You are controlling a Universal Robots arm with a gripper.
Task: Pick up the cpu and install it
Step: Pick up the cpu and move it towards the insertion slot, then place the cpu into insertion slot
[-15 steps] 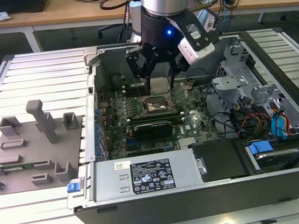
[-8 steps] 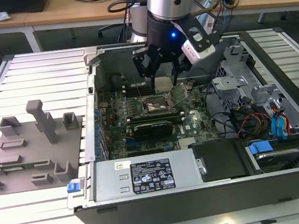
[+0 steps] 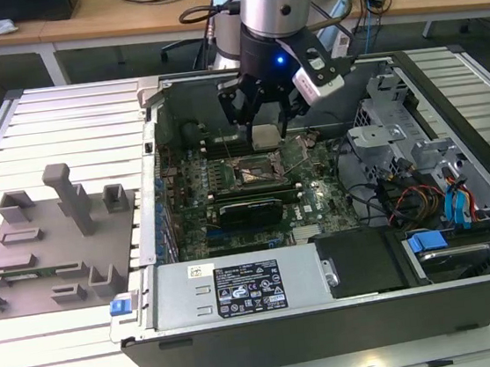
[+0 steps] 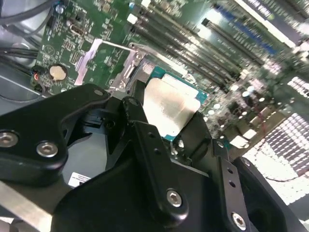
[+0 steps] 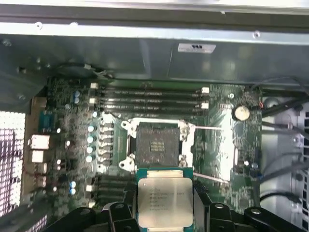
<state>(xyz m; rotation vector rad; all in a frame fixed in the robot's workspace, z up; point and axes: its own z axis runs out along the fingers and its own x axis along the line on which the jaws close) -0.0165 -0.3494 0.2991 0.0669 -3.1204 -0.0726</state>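
- The arm's black metal fingers (image 4: 145, 140) are clenched on the small flat square cpu with a pale silvery metal top (image 4: 170, 107). They pinch it by two opposite edges, which leaves its underside free to meet the contacts.
- The cpu hangs face up and roughly level, clear of the green motherboard (image 3: 313, 195), inside the open grey computer case (image 3: 271, 335). The case lies on its side on the slatted metal counter (image 3: 70, 124).
- In the first wrist view the cpu sits just beside the square dark metal socket frame (image 5: 156, 145), so I judge it carried but not seated.
- The socket lies open with its contact field bare and its thin metal lever (image 5: 212, 128) swung aside. Nothing blocks the drop.
- A long black rectangular expansion card (image 3: 250, 211) lies near the socket, so a level hold keeps the chip off its neighbours.
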